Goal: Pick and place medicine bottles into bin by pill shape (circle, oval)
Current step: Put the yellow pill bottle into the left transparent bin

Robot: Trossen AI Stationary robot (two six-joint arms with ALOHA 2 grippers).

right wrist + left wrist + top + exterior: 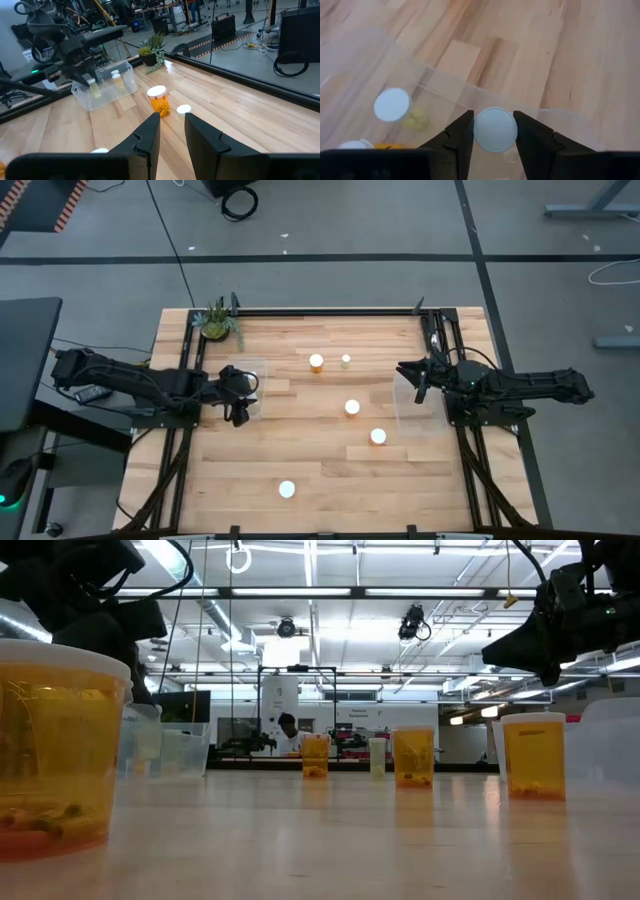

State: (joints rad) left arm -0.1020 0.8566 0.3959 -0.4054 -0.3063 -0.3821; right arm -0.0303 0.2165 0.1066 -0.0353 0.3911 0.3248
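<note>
A green potted plant (pixel 217 321) sits at the table's far corner, beyond my left gripper. Wooden tabletop (pixel 320 470) stretches between my grippers. Way off behind the table, a person (pixel 288 732) sits at a workstation under bright ceiling lights (pixel 330 592).

We count five white-capped bottles (pixel 352 408) upright on the table, another (pixel 495 129) clamped over the clear bin (pixel 250 370).
</note>
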